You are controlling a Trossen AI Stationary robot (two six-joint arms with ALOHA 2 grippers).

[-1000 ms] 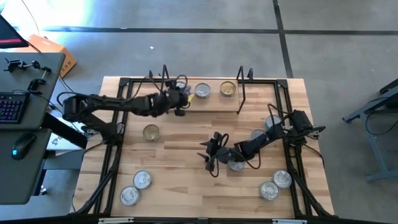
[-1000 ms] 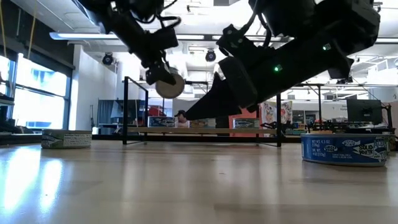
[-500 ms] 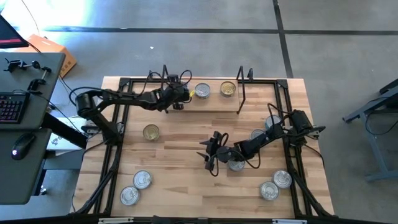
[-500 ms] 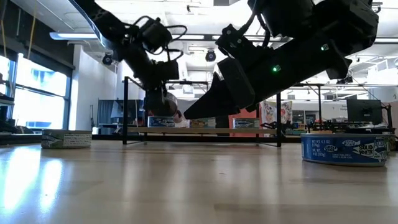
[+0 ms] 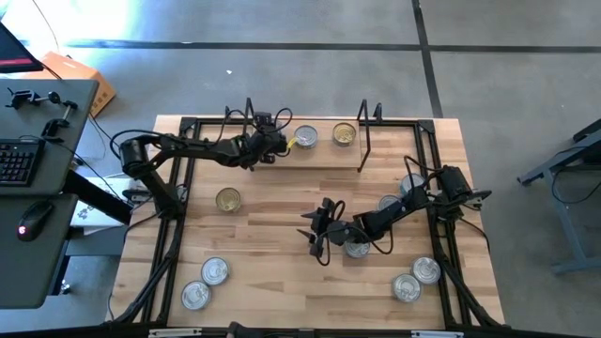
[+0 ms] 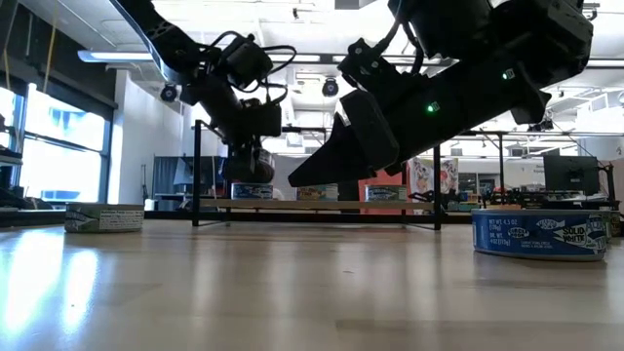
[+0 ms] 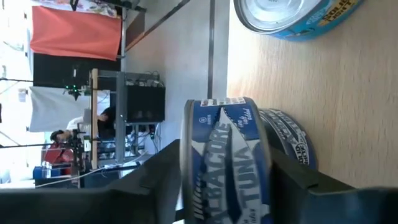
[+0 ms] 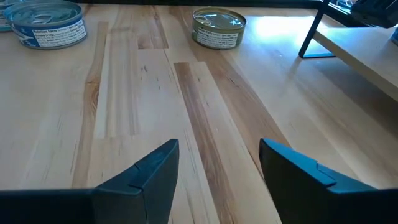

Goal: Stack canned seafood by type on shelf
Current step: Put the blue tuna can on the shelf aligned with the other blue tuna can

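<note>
Wooden desk carries the shelf along its far edge, with tins scattered in front of it. Over the shelf's left end, the left claw has a blue tuna tin between its fingers, set on another tin on the board; whether it grips cannot be told. The right claw hovers open near the shelf's front, over bare desk, holding nothing.

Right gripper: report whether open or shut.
Open. The right gripper shows bare tabletop between its spread fingers, nothing held.
</note>
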